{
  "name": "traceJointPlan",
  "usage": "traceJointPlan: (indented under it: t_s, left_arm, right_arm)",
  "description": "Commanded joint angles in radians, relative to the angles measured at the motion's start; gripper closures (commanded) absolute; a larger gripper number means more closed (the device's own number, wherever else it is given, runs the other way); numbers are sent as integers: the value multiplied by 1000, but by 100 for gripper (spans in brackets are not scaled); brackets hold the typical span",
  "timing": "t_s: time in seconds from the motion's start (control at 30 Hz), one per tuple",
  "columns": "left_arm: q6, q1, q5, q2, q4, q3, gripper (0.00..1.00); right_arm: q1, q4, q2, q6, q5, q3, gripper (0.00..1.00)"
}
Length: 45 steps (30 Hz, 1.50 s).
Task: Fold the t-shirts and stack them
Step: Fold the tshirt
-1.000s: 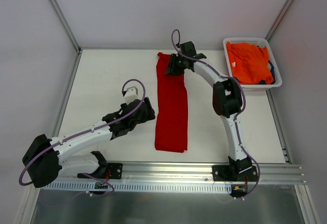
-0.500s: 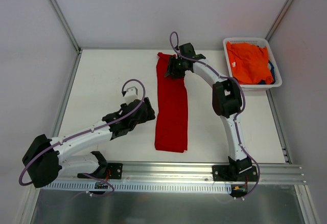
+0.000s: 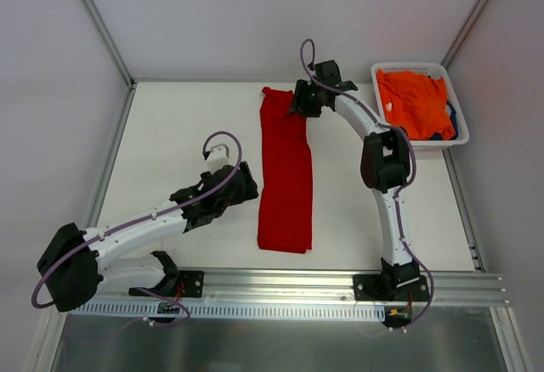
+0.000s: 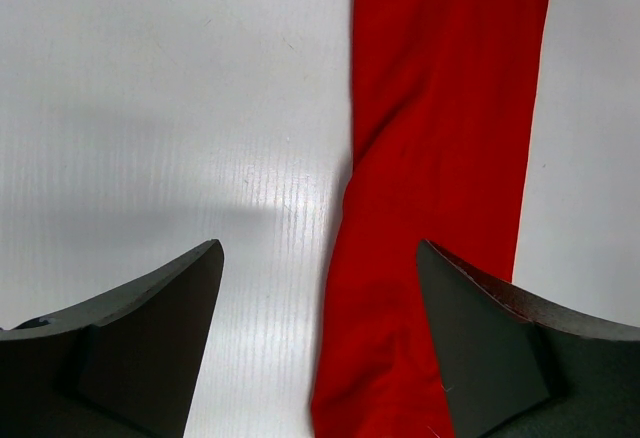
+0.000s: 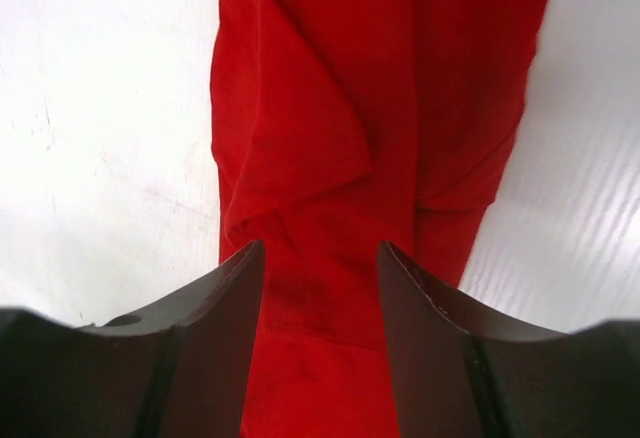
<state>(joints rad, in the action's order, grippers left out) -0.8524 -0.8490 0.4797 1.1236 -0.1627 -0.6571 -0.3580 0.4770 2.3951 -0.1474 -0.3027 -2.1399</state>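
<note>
Flat on the white desk (image 3: 187,126) lies the red t-shirt (image 3: 286,177), folded lengthwise into a long narrow strip that runs from near the arm bases toward the far edge. At its far end a sleeve is tucked over the body, leaving creased, overlapping layers. The right fingers (image 3: 298,104) hang over that far end at the strip's right edge, set at a middling gap with red cloth showing between them; they clasp nothing, and I cannot tell whether they touch the fabric. The left fingers (image 3: 250,188) sit just beside the strip's left edge, about halfway along, spread wide and empty, one over bare desk and the other over the red cloth. Off at the far right corner, the white basket (image 3: 408,67) holds a crumpled orange t-shirt (image 3: 412,104), with a bit of dark blue t-shirt (image 3: 453,120) peeking out beneath it.
</note>
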Motion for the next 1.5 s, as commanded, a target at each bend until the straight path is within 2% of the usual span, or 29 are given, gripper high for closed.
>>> traceJointPlan:
  t_s: [0.0, 0.63, 1.1, 1.47]
  left_arm:
    - [6, 10, -1, 7, 6, -21, 21]
    - [10, 10, 8, 30, 5, -18, 21]
    - [3, 11, 0, 53, 6, -21, 21]
    - [0, 11, 3, 61, 5, -16, 21]
  right_arm:
    - [13, -27, 13, 8, 5, -69, 48]
    - [22, -113, 76, -12, -9, -92, 62]
    - [24, -190, 87, -12, -29, -100, 62]
    - [19, -363, 156, -99, -183, -94, 63]
